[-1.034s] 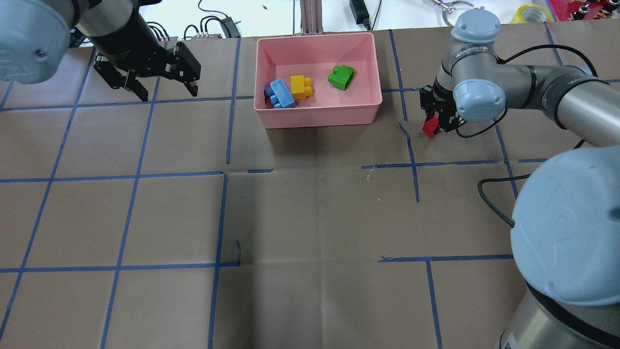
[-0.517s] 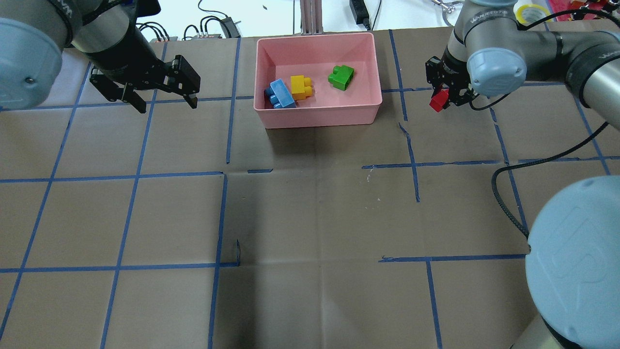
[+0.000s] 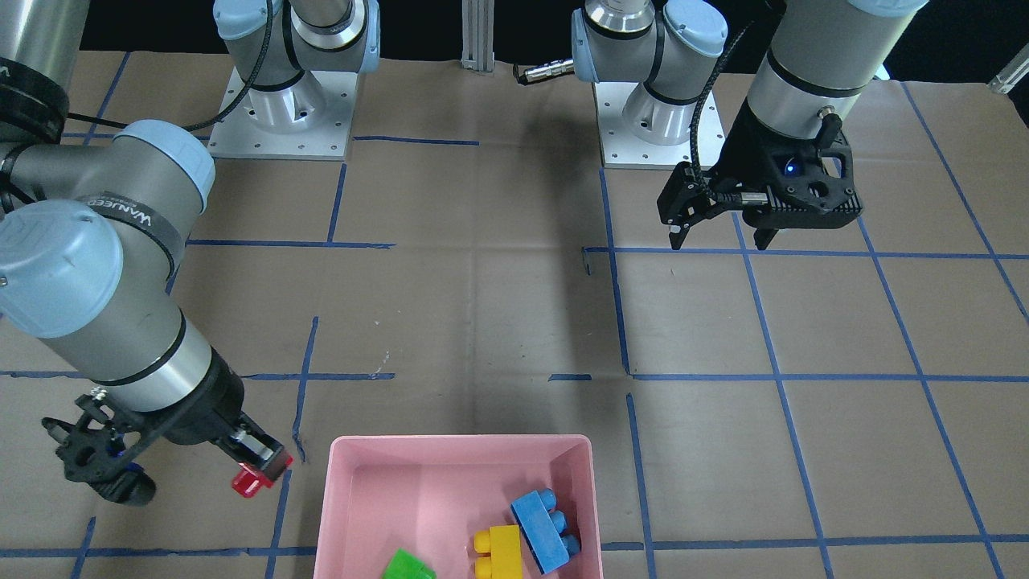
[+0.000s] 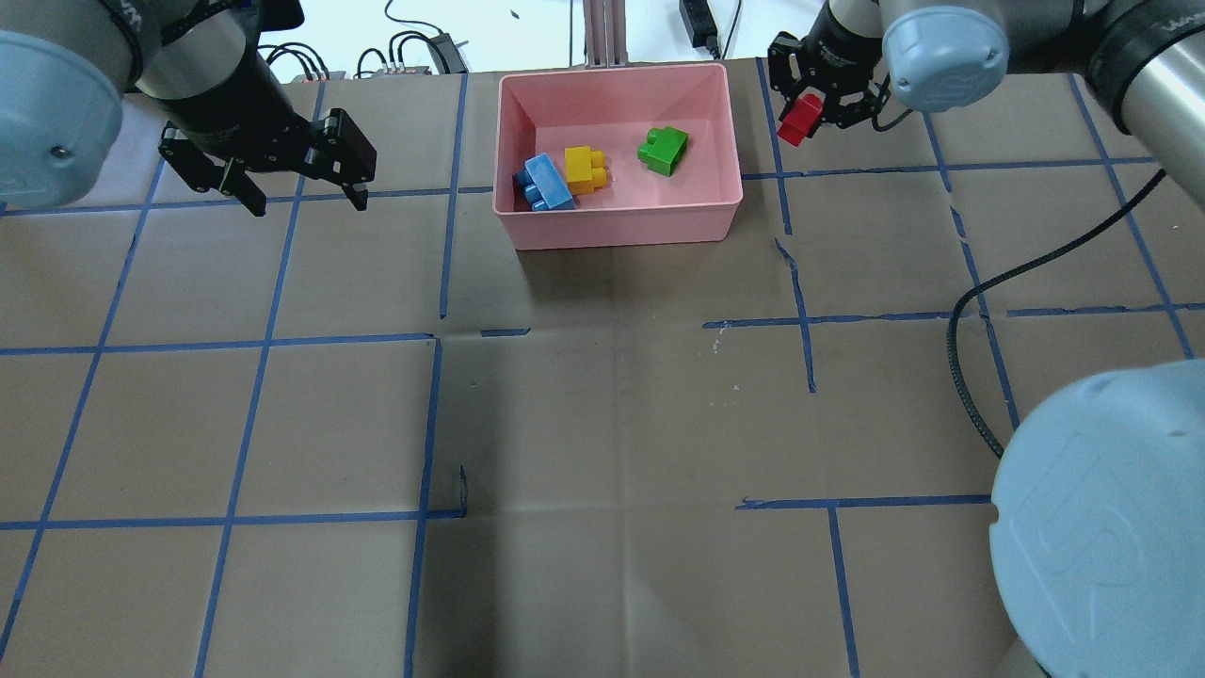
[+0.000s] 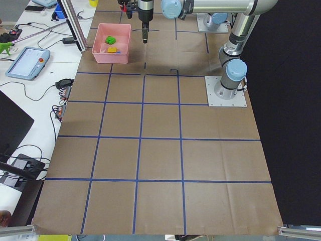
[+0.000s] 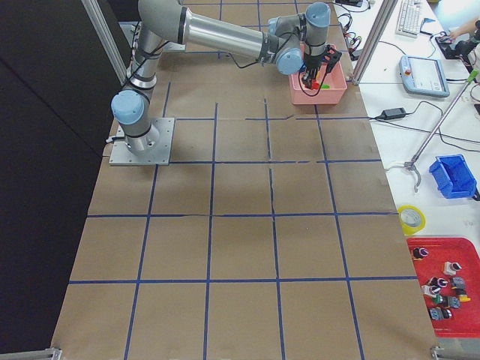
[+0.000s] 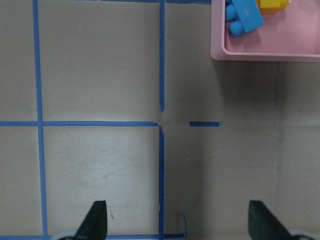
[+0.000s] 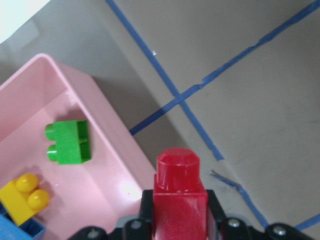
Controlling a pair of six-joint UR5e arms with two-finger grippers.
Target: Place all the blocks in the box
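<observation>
the worktop (image 4: 602, 424) is a flat sheet of brown paper, creased and ruled into squares with blue tape. near its far edge sits the box (image 4: 626, 224), a shallow pink tray of smooth, slightly glossy plastic with rounded corners and sloping walls. the left gripper (image 4: 309, 201), black and angular, hangs over bare paper well to the box's left, its two fingers spread wide with nothing between them. the right gripper (image 4: 811, 111) is pinching the red block (image 4: 801, 120), holding it just beside the box's right wall, outside the rim. three blocks lie on the box floor: the long blue block (image 4: 548, 182) close to the left wall, touching the yellow block (image 4: 585, 169), and the green block (image 4: 664, 150) apart, nearer the right wall. all are hard plastic with round studs; the red one, the smallest, shows a single stud in the right wrist view.
</observation>
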